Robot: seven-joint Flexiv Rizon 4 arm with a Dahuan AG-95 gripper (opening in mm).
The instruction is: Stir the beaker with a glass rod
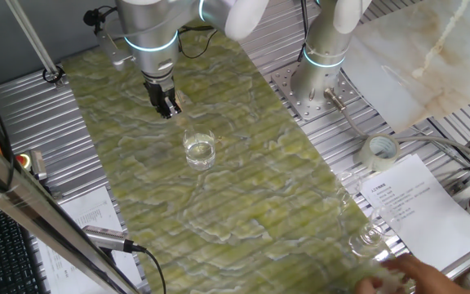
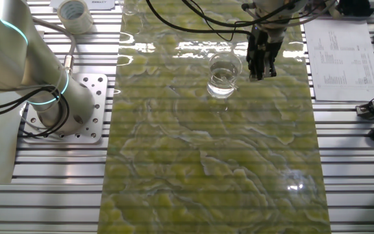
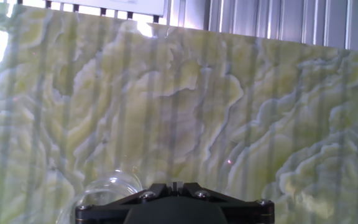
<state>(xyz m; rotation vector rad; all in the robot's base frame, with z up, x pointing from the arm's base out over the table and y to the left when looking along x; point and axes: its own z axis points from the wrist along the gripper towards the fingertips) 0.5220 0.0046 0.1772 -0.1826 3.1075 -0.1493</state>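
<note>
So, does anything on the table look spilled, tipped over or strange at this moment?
Nothing looks spilled or tipped. The beaker stands upright on the green mat, with no puddle around it. One oddity: the claw hangs beside the beaker, not over it, and I cannot make out the glass rod.

The beaker is a short, clear glass cylinder standing upright on the green marbled mat, with clear liquid glinting in it. From the other side the beaker shows its wide round rim. I cannot make out the glass rod.

Bright, even light — glare streaks the green mat; hand view soft.
</note>
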